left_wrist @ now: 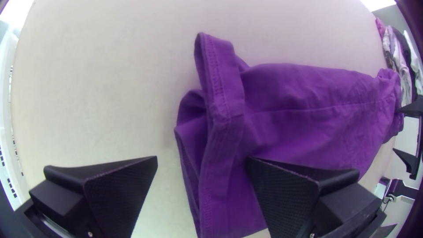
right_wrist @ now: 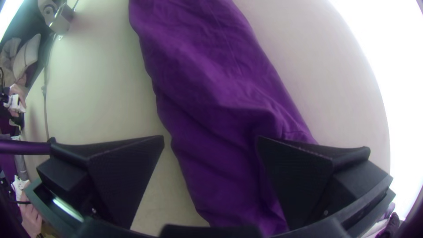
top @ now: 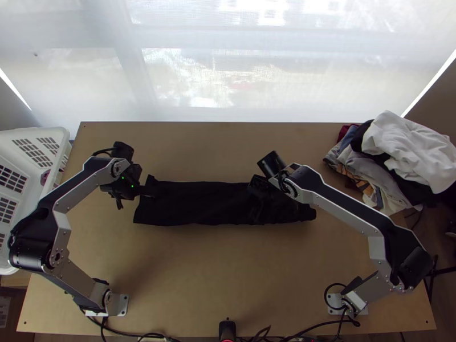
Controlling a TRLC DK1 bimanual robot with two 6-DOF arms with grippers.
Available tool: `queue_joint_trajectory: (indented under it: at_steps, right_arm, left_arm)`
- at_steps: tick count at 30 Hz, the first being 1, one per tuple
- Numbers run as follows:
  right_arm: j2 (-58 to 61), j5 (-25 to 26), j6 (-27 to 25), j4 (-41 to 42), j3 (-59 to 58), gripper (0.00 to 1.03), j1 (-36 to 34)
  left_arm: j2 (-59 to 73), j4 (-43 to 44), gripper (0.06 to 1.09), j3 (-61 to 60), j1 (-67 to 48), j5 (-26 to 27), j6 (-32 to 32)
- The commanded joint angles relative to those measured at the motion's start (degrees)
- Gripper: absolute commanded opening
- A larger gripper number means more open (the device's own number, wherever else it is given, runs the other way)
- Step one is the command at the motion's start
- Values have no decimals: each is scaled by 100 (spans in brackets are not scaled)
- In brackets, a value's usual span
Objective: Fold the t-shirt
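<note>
From here, the t-shirt (top: 199, 203) lies in a long strip across the bench (top: 211, 273), its lengthwise folding seemingly done. The left hand (left_wrist: 201, 159) and right hand (right_wrist: 211, 139), over opposite ends, are spread wide; next, probably, pinch 1 end and fold inward.

Bright window (top: 216, 74), apparently veiled, beyond table (top: 205, 273)

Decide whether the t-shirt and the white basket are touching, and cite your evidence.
Apart. The top view shows it: bare tabletop separates the t-shirt from the basket, which stands beyond the table's edge.
</note>
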Motion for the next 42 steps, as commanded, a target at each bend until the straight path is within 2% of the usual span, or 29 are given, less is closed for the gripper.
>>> queue_joint_trajectory:
  at_steps: [1, 6, 15, 19, 22, 24, 25, 27, 28, 35, 42]
  right_arm:
    - [63, 17, 9, 55, -37, 98, 37]
    - [125, 44, 9, 55, -46, 98, 37]
    - [274, 123, 9, 63, -160, 98, -42]
    - [336, 140, 9, 99, -204, 98, -112]
    - [415, 158, 9, 169, -266, 98, -148]
    - [485, 167, 9, 239, -327, 98, -156]
    - [529, 175, 9, 266, -362, 98, -165]
    - [591, 193, 9, 362, -441, 98, -165]
    - [635, 211, 9, 371, -468, 98, -165]
    - [767, 263, -8, 441, -573, 98, -262]
    - [872, 255, -8, 529, -723, 98, -332]
  left_arm:
    - [246, 0, 103, 15, -74, -18, -85]
    - [317, 0, 103, 24, -179, 43, -147]
    - [405, -220, 102, 41, -408, 720, -244]
    - [422, -246, 100, 85, -496, 852, -279]
    - [405, -282, 83, 147, -522, 1037, -288]
    - [343, -273, 65, 182, -522, 1195, -279]
    - [282, -264, 53, 200, -513, 1318, -261]
    - [123, -211, 20, 217, -487, 1634, -217]
    - [35, -176, 9, 243, -478, 1669, -217]
    - [-430, -343, 9, 692, -417, 1819, -217]
    - [-571, -809, 9, 1553, -452, 2223, -261]
